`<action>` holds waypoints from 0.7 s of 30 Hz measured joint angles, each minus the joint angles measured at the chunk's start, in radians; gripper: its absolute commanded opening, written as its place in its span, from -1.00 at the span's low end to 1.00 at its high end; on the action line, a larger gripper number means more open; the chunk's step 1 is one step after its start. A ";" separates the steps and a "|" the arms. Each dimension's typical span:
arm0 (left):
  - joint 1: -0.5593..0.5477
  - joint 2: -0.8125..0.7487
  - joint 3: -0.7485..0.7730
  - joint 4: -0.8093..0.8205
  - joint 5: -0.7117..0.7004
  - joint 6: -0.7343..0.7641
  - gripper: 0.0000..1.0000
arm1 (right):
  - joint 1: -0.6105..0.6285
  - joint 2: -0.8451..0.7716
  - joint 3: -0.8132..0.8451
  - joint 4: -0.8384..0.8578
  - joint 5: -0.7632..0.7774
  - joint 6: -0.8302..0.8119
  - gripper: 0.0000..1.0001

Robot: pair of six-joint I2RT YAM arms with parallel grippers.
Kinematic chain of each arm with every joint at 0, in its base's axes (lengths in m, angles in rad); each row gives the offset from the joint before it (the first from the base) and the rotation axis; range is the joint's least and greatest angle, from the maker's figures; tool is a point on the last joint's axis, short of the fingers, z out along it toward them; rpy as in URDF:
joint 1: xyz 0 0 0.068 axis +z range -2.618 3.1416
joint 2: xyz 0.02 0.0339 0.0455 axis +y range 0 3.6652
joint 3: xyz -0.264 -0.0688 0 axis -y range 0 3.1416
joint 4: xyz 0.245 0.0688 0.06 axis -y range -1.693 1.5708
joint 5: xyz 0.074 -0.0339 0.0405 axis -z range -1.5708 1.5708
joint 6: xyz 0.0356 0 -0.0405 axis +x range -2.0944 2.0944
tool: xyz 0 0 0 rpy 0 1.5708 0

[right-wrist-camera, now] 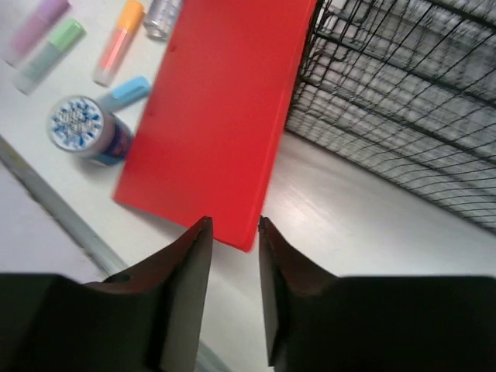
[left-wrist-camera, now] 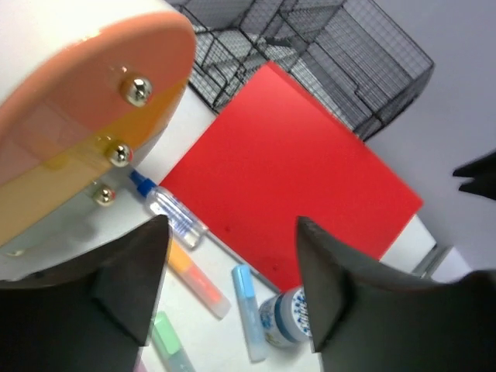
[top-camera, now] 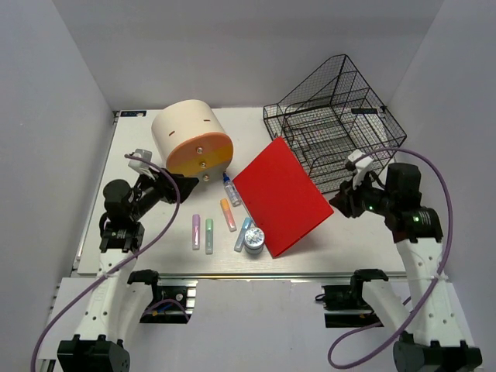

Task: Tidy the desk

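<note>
The white desk (top-camera: 155, 248) holds a flat red board (top-camera: 280, 194), a clear blue-capped bottle (top-camera: 231, 190), purple (top-camera: 196, 230), green (top-camera: 209, 235), orange (top-camera: 228, 215) and blue (top-camera: 242, 234) highlighters, and a small round blue-patterned jar (top-camera: 254, 239). My left gripper (top-camera: 186, 184) is open and empty above the desk, beside the drawer box, with the pens showing between its fingers in the left wrist view (left-wrist-camera: 232, 225). My right gripper (top-camera: 341, 203) hovers at the red board's right corner (right-wrist-camera: 235, 225), jaws a little apart and empty.
A cream-and-orange round drawer box (top-camera: 190, 136) lies on its side at the back left. A black wire basket (top-camera: 333, 116) stands at the back right, close to the red board. An aluminium rail (top-camera: 232, 275) runs along the front edge. Grey walls enclose the sides.
</note>
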 measured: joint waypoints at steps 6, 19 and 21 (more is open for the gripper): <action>0.000 -0.034 0.017 -0.073 0.046 -0.008 0.63 | 0.000 0.161 -0.023 0.040 -0.028 0.135 0.32; 0.000 -0.079 0.007 -0.101 0.064 0.006 0.65 | 0.000 0.269 -0.113 0.140 -0.080 0.189 0.47; 0.000 -0.078 0.006 -0.100 0.064 0.007 0.65 | 0.000 0.289 -0.131 0.161 -0.088 0.190 0.44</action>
